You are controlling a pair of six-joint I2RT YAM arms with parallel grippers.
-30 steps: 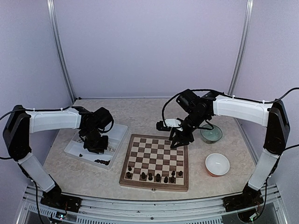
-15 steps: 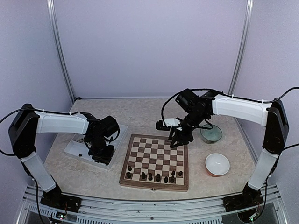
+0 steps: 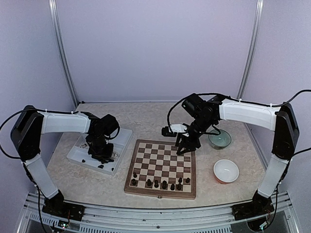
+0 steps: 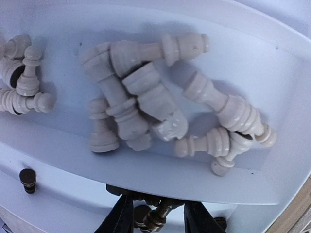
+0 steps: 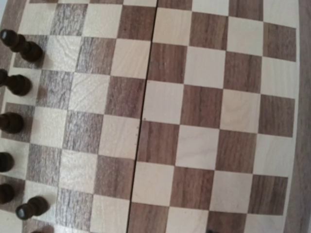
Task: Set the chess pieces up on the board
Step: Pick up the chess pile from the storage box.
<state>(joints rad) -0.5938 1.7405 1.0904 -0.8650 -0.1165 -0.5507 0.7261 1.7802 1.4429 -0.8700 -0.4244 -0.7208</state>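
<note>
Dark-brown chess piece [image 4: 154, 221], lower centre, is lying between parted jaws of the left gripper [image 4: 158, 208], needing a centred squeeze; right gripper [image 3: 185, 147], grip unreadable, is hovering above the board [image 3: 163, 162].

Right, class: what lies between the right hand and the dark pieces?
Only bare squares of the board separate the right hand from the dark pieces, in the top view.

A lab test cell: plain lilac walls [image 3: 155, 48], aluminium frame rails [image 3: 63, 53].
</note>
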